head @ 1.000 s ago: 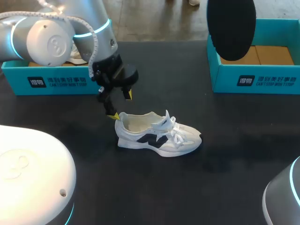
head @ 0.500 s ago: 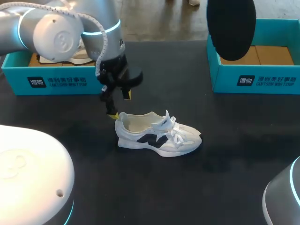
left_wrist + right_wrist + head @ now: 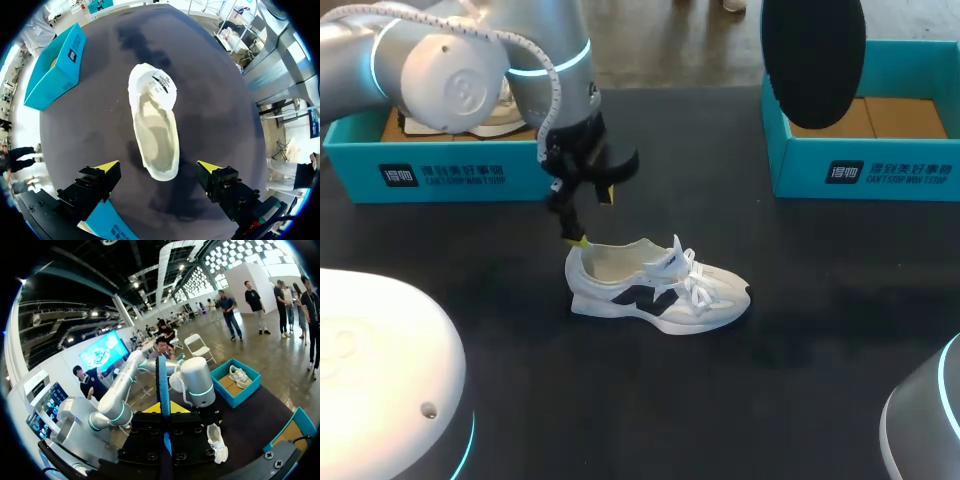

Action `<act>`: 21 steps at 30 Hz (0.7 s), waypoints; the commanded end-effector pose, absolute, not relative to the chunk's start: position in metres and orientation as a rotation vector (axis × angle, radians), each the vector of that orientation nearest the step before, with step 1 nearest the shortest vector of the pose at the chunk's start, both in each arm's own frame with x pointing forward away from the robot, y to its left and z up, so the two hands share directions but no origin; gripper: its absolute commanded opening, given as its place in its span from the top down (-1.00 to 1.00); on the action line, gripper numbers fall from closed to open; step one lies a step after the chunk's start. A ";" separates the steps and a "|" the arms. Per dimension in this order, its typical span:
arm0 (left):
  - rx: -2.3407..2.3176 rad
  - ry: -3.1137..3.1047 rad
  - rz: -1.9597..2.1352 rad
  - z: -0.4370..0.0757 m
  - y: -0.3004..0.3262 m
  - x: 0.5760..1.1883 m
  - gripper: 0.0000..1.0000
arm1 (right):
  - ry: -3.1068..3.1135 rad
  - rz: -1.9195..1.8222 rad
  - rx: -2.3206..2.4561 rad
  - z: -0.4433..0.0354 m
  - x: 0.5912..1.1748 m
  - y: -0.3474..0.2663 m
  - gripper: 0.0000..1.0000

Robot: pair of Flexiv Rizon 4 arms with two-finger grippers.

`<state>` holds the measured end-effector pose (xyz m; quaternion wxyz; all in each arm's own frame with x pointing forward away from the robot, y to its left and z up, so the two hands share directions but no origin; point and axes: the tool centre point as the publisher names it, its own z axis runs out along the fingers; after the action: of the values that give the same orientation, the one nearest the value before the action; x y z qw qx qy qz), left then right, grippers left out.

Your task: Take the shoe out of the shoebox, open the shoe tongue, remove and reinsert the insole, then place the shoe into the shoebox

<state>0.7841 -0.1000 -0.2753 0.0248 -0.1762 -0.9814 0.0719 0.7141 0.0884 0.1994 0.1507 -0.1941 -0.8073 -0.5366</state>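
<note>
**While the insole (image 3: 813,60) is out: shoe (image 3: 655,290) awaiting refit**

Shoe: upright on the table, outside the shoebox (image 3: 865,172).
Left gripper (image 3: 593,218): just above the shoe's heel, fingers wide, empty.
Right gripper (image 3: 165,410): clamped on the insole, held well apart from the shoe.
Next, likely: steady the heel, feed the insole in toe-first.

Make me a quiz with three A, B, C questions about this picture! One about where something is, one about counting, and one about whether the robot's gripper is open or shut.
1. Where does the shoe under the left gripper lie?
A) in a shoebox
B) on the black table
C) on the floor

2. How many teal shoeboxes are there?
A) one
B) two
C) four

3. The left gripper is:
A) open
B) shut on the shoe
C) shut on a shoebox

Answers:
1 B, it rests on the dark tabletop.
2 B, one stands on each side.
3 A, its yellow tips stand wide apart.
</note>
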 end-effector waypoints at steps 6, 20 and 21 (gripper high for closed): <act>-0.557 -3.053 0.213 -0.286 -0.120 0.789 -1.00 | -2.321 -1.536 -0.561 0.200 0.715 0.089 1.00; -0.563 -3.064 0.202 -0.300 -0.139 0.797 -1.00 | -2.321 -1.536 -0.561 0.200 0.715 0.089 1.00; -0.562 -3.065 0.204 -0.301 -0.140 0.798 -1.00 | -2.321 -1.536 -0.561 0.200 0.715 0.089 1.00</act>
<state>0.7962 -0.1350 -0.2975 0.0088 -0.1802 -0.9812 0.0679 0.7142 0.0885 0.1995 0.1507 -0.1940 -0.8073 -0.5365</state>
